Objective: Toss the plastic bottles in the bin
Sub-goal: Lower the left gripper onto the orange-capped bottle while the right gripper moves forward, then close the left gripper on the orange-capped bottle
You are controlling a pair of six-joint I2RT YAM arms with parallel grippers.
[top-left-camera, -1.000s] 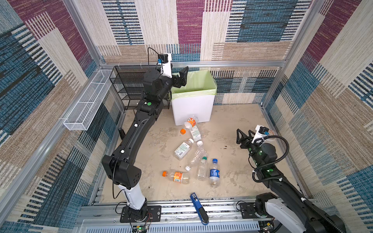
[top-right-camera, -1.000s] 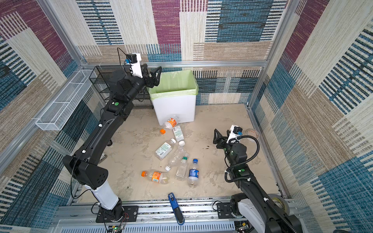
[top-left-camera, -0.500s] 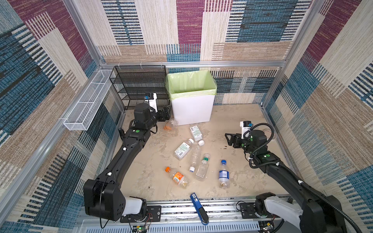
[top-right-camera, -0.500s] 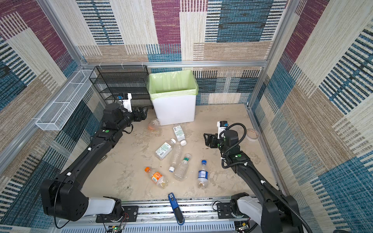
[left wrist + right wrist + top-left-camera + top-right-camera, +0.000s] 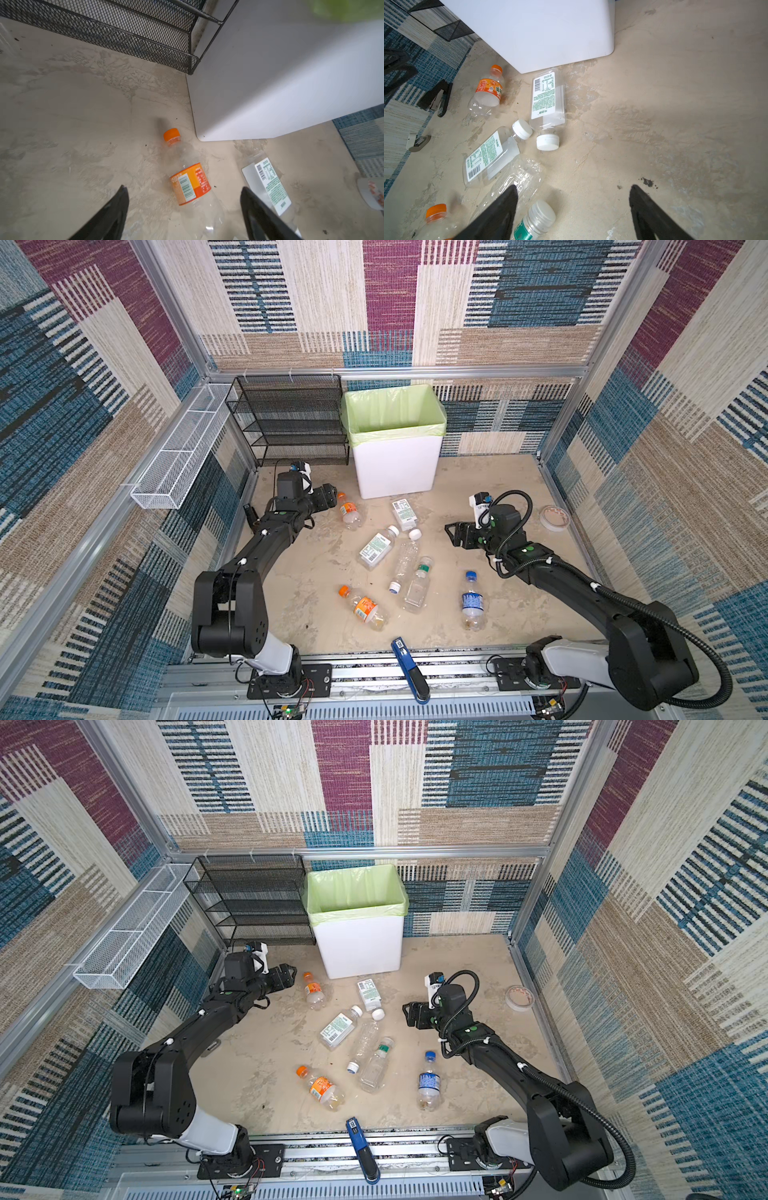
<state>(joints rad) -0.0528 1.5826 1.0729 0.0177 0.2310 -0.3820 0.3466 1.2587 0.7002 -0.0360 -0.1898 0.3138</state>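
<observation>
Several plastic bottles lie on the beige floor in front of the white bin (image 5: 395, 472) (image 5: 357, 952), which has a green liner. My left gripper (image 5: 330, 495) (image 5: 291, 972) is low and open beside an orange-capped bottle (image 5: 348, 512) (image 5: 193, 178). In the left wrist view the gripper (image 5: 184, 187) straddles that bottle's body without touching it. My right gripper (image 5: 451, 533) (image 5: 407, 1013) (image 5: 573, 186) is open over bare floor, right of the white-capped bottles (image 5: 404, 514) (image 5: 547, 99). A green-banded bottle (image 5: 417, 585) (image 5: 535, 220) lies by one of its fingers.
A black mesh rack (image 5: 291, 423) stands left of the bin, with a white wire basket (image 5: 178, 456) on the left wall. A tape roll (image 5: 553, 517) lies at the right. A blue stapler (image 5: 409, 668) rests on the front rail, and a black stapler (image 5: 437, 97) by the left wall.
My left gripper has come down from the bin's rim to the floor beside the orange-capped bottle. My right gripper has moved left toward the bottles. Some bottles lie in different spots.
</observation>
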